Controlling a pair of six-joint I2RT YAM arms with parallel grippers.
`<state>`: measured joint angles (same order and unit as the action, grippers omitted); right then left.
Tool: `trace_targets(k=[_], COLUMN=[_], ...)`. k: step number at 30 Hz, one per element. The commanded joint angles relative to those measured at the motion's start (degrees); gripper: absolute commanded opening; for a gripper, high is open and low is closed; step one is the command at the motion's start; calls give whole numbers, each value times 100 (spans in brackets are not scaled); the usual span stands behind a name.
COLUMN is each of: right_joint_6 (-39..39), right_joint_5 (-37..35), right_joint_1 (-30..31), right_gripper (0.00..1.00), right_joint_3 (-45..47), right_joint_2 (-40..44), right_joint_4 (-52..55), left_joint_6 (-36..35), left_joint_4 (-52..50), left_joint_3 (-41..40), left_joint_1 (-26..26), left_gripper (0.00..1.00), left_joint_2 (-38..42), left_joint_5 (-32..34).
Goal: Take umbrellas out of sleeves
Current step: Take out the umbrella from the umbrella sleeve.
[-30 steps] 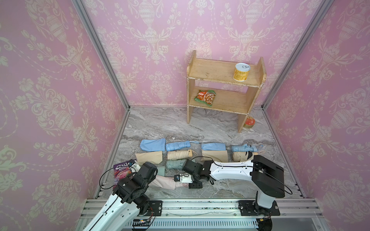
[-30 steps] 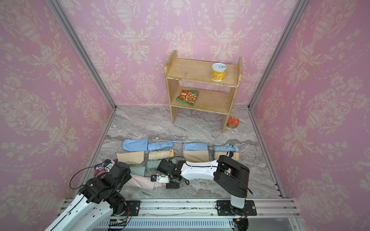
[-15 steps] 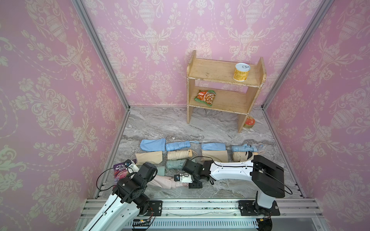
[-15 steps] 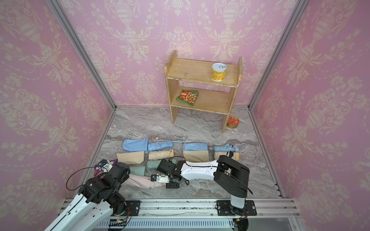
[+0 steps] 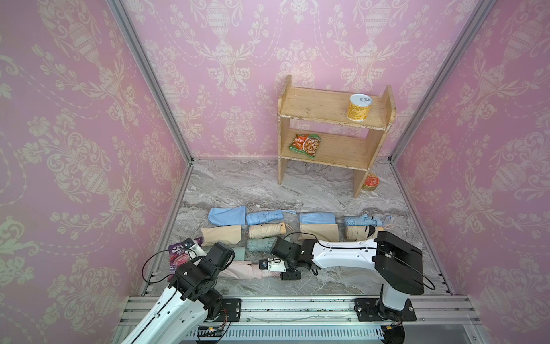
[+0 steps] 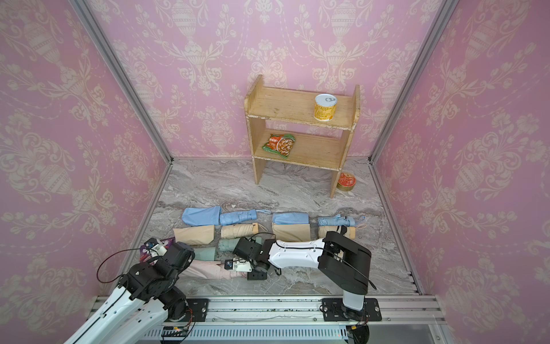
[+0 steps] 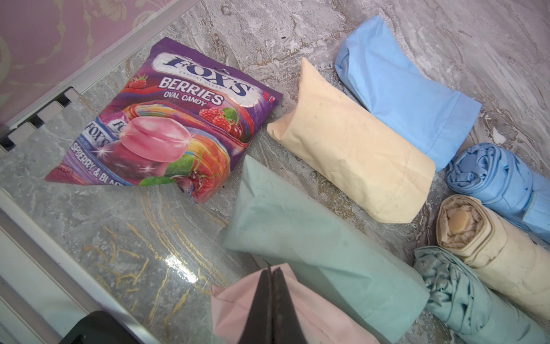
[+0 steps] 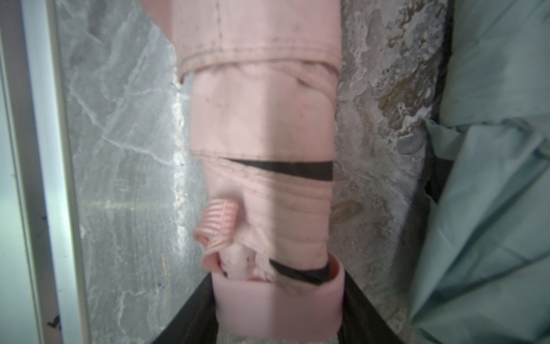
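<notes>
**Obs. 1:** Far left, what was noted?

**Obs. 2:** A candy bag (image 7: 178, 119) lay at nine o'clock of the pink sleeve (image 5: 240, 269). The left gripper (image 7: 271, 275) had its jaws pressed together, pinching that sleeve's closed end.

**Obs. 1:** And the umbrella's position?

**Obs. 2:** The pink umbrella (image 8: 262, 119) lay on the marble floor (image 5: 327, 190). It stuck out of the sleeve's mouth toward three o'clock, the rest inside. A mint sleeve (image 7: 312, 253) and mint umbrella (image 7: 464, 297) lay at twelve o'clock of it. Rightmost, the right gripper (image 8: 276, 311) was clamped on the pink handle (image 8: 268, 297).
</notes>
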<state>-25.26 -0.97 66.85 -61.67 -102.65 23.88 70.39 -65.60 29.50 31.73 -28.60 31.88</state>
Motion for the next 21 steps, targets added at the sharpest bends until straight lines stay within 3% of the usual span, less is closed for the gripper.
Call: trace_targets(k=[1, 21], right_joint_6=[107, 126], right_joint_5=[-207, -282], right_joint_1=[-73, -276], right_gripper=[44, 44], right_joint_3=[58, 238], right_joint_2=[165, 366], right_joint_4=[178, 205], left_joint_6=[122, 173], left_joint_4=[-217, -242], left_joint_3=[64, -1], left_joint_1=[15, 13], left_gripper=[0, 2], left_joint_2=[-50, -192], left_joint_5=[355, 857])
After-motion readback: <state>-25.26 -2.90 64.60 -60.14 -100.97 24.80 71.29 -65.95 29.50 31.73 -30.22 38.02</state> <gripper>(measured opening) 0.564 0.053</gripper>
